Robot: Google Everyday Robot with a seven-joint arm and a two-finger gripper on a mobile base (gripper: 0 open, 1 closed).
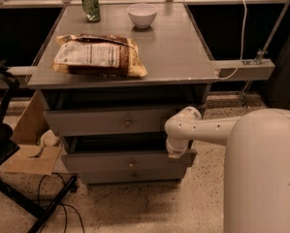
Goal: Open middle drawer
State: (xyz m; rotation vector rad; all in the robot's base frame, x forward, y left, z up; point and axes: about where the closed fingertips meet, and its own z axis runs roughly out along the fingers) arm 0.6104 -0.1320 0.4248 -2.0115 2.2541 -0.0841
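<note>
Body: large smooth off-white shell [261, 174] with a rounded top and a small dark slot near its right edge. The arm [202, 128] is a white tubular link with a row of small dark dots along its side and a rounded cap at the bend. The claw [175, 151] is a short, cream-tinted end piece, at the right end of the middle drawer [110, 162] front.
</note>
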